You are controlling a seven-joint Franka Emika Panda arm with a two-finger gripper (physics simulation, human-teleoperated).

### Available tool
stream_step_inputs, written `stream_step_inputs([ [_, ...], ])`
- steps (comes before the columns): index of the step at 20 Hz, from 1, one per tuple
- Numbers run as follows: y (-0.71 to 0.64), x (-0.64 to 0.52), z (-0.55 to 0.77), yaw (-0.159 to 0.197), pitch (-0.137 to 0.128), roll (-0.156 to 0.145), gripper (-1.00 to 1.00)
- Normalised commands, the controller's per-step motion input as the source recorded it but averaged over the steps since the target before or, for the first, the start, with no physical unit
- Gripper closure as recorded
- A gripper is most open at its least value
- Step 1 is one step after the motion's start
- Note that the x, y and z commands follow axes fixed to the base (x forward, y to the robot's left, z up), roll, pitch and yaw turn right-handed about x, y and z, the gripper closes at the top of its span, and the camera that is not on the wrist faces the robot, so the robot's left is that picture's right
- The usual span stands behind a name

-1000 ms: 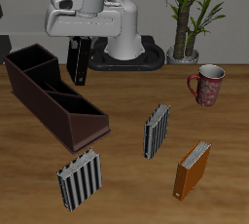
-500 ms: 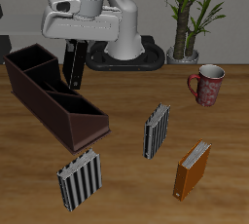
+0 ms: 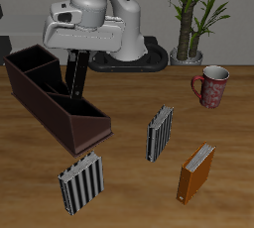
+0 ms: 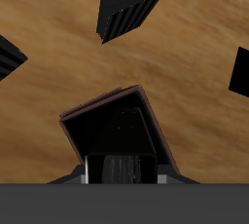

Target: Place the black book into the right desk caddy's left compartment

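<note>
Black book [image 3: 76, 76] hangs upright, pinched in the tool [image 3: 77, 56], at left-centre of the exterior frame, its lower end already inside the right desk caddy [image 3: 55, 95]. I'd keep it vertical, clear of the dividers, and let go only once it's seated.

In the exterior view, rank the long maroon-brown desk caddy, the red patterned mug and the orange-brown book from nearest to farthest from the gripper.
1. Long maroon-brown desk caddy: directly under the gripper, which holds the thin black book.
2. Red patterned mug: across the table, near the potted plant.
3. Orange-brown book: upright, near the table's front edge.
</note>
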Motion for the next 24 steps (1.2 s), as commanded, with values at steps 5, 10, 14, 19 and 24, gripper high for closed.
stream_step_inputs([
  [5, -0.03, 0.06, -0.16, -0.014, 0.013, -0.008, 1.0],
  [10, -0.03, 0.05, -0.14, -0.021, 0.016, -0.01, 1.0],
  [14, -0.05, 0.08, -0.25, 0.003, 0.02, -0.012, 1.0],
  [19, -0.09, 0.04, -0.19, -0.031, 0.022, -0.008, 1.0],
  [24, -0.04, 0.08, -0.16, -0.025, 0.014, -0.014, 1.0],
])
